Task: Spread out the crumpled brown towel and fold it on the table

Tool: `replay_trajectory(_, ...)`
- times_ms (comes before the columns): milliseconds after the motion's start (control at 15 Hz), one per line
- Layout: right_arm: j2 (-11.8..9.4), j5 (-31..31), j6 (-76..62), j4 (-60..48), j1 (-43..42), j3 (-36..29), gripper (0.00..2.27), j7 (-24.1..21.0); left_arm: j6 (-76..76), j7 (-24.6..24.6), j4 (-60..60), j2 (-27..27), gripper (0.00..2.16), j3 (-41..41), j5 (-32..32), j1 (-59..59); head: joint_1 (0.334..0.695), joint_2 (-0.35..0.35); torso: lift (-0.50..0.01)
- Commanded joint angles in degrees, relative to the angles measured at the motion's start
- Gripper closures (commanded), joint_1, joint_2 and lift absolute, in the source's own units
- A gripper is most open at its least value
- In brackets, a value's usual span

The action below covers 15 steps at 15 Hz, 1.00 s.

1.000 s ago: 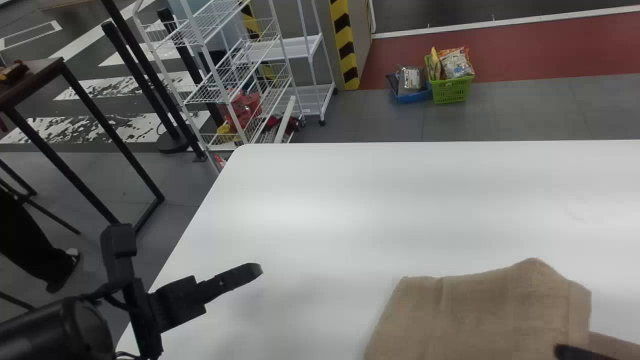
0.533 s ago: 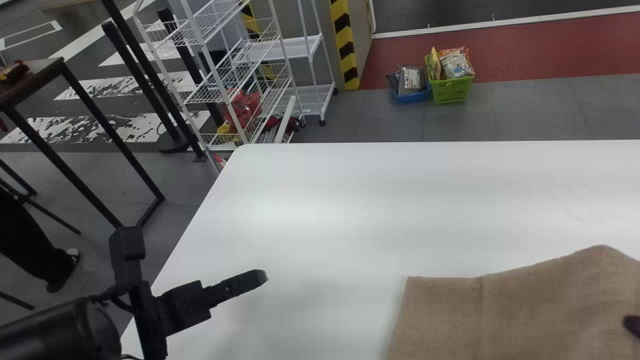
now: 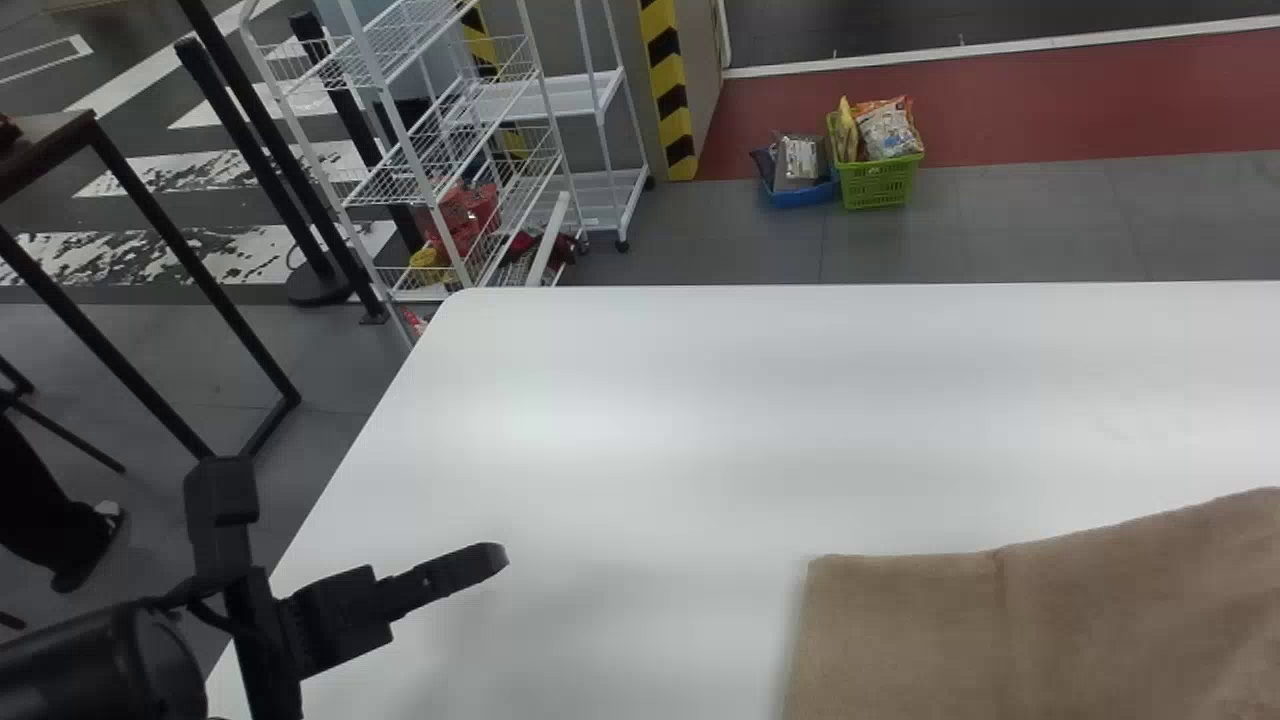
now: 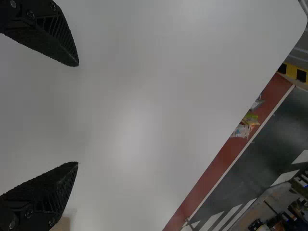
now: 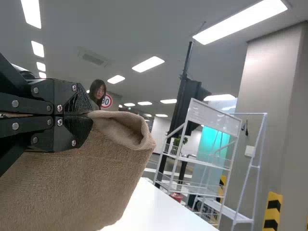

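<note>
The brown towel (image 3: 930, 640) is hanging partly spread over the white table's (image 3: 640, 420) near side. Its pinched, raised end is curling into a loose fold.

At the head view's upper left, a white wire-shelf rack (image 3: 408, 184) stands near a dark-topped, black-legged side table (image 3: 45, 150). At upper right of centre, a green plastic basket (image 3: 880, 185) of packets sits beside a blue tray (image 3: 803, 194).
</note>
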Motion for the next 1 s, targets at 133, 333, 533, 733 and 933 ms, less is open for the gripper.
replay_trajectory(133, 0.75, 0.25, 0.47, -0.06, 1.90, -2.26, 1.30, 0.23, 0.24, 0.24, 0.26, -0.15, 0.08, -0.04, -0.11, 0.42, 0.695, 0.266, -0.127)
replay_trajectory(333, 0.75, -2.39, 0.47, -1.64, 3.31, -5.08, 1.30, 0.23, 0.24, 0.50, 0.53, -0.15, 0.08, -0.48, -0.11, 0.42, 0.695, 0.253, -0.127)
replay_trajectory(533, 0.75, -2.83, 0.47, -4.01, 5.16, -6.66, 1.36, 0.40, 0.24, 0.85, 0.53, -0.15, 0.08, -1.53, -0.11, 0.42, 0.695, 0.235, -0.127)
replay_trajectory(733, 0.75, 0.25, 0.47, -2.08, 5.42, -8.77, 1.36, 2.33, 0.24, 0.76, 0.53, -0.15, 0.08, -1.53, -0.11, 0.68, 0.695, 0.211, -0.127)
replay_trajectory(933, 0.75, 3.77, 0.47, 0.29, 5.68, -10.44, 1.36, 4.53, 0.24, 0.50, 0.35, -0.15, 0.08, -1.53, -0.11, 1.03, 0.695, 0.181, -0.127)
